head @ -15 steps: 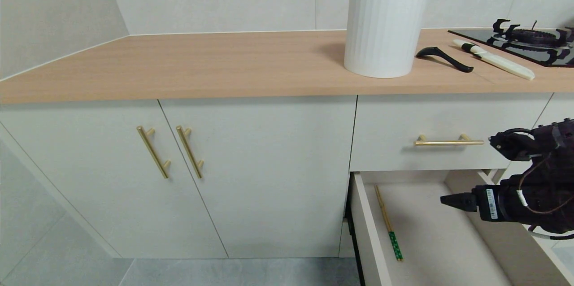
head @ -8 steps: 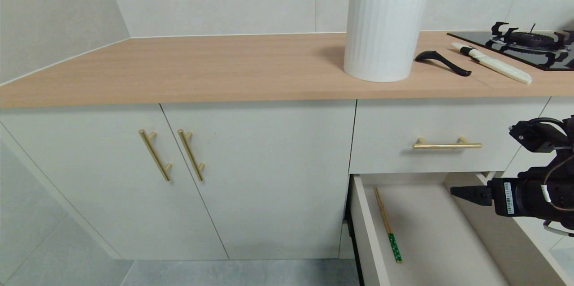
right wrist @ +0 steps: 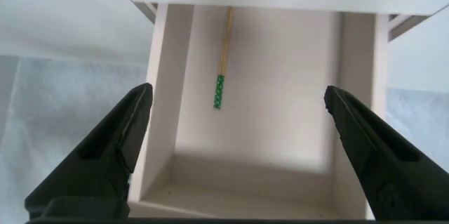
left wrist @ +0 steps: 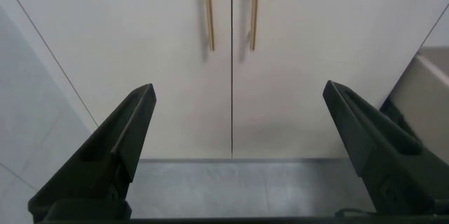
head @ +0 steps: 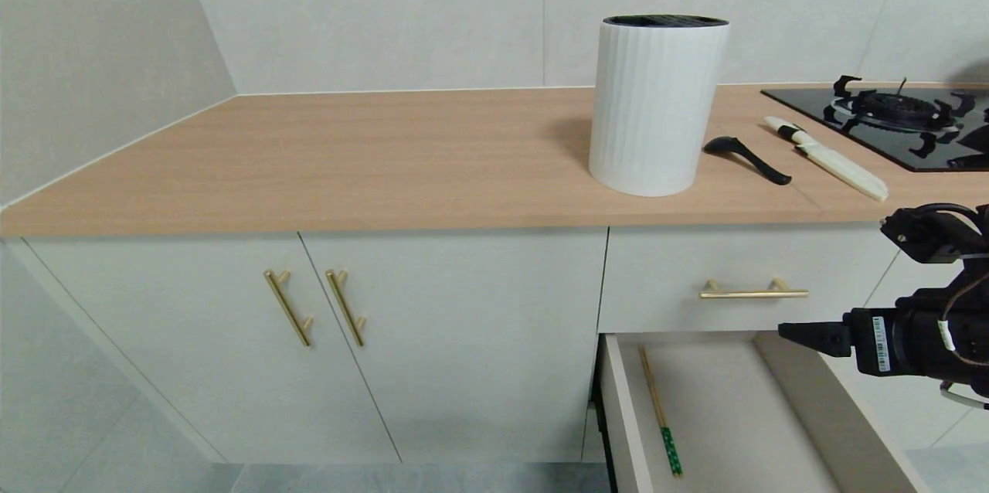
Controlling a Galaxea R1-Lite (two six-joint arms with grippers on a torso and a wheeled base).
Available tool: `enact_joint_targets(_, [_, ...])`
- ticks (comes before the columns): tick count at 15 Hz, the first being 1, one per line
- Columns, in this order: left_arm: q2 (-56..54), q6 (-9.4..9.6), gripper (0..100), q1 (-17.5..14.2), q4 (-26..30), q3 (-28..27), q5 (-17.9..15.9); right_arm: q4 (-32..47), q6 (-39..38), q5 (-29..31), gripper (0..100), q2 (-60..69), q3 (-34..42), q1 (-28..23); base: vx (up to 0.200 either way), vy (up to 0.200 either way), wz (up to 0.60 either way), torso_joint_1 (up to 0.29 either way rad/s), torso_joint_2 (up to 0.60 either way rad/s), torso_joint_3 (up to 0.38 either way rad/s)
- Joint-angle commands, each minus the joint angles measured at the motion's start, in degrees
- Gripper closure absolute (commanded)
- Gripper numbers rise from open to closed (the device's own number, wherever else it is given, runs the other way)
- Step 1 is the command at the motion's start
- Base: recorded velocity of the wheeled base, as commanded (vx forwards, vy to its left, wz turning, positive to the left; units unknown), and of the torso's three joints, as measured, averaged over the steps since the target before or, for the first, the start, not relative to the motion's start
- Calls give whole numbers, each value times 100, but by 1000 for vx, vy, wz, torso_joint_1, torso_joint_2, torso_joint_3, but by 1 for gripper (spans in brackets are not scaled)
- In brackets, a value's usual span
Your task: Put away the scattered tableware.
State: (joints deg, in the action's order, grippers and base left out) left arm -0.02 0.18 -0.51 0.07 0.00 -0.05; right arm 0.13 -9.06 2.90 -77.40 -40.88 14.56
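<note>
We see a wooden surface (head: 386,161) by tiled walls, with holder (head: 655,107), spoon (head: 745,157), knife (head: 827,159); chopsticks (head: 659,419) lie in the open drawer (head: 618,408); left pincer (left wrist: 238,87) and right pincer (right wrist: 237,90) gape wide, empty

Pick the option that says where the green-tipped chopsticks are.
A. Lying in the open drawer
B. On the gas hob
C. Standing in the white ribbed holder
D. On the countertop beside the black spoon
A: the chopsticks lie flat on the floor of the open drawer, close along one side wall, below the level of the countertop.
</note>
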Motion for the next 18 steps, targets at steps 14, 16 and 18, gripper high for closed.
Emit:
enact_joint_targets(14, [2, -1, 0, -2, 1, 0, -4, -13, 238, 9, 0, -65, 115, 3, 0, 0, 0, 169, -429, -258])
enact_joint_targets(16, [2, -1, 0, -2, 1, 0, 5, -13, 255, 17, 0, -100, 124, 3, 0, 0, 0, 21, -30, -18])
enact_joint_targets(18, [2, -1, 0, -2, 1, 0, -4, -216, 291, 9, 0, -214, 106, -190, 0, 0, 0, 0, 0, 0])
